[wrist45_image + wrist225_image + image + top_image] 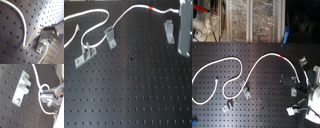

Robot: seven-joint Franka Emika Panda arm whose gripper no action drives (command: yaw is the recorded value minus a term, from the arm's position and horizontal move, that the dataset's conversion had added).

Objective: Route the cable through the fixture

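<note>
**Snag risk at the U, cord pinched close by**

Black perforated desk across the first exterior view, matte, with regular rows of holes. White cable, thin and limp, looping from nine o'clock toward one o'clock, with a red band near one. Fixture at two o'clock: pale silvery strip, short U upright. Darker clip toward ten, two-peg bracket at nine.

Second exterior view: cluttered shelving beyond the desk at twelve, robot arm at four, cable running down from the band toward it.

First wrist view: cable bowing smoothly over the holes, then vanishing among grey metal parts. Grip unclear from there.

Second wrist view: fixture lying flat, hard-edged, screw at one end. Gripper pinching the cable just beside it, not touching it.

Likely trouble:
- smooth cord slipping through the pads;
- springy loop riding over the U rather than dropping in;
- slack catching on the upright's edge;
- fingers knocking the metal if lowered too near.
</note>
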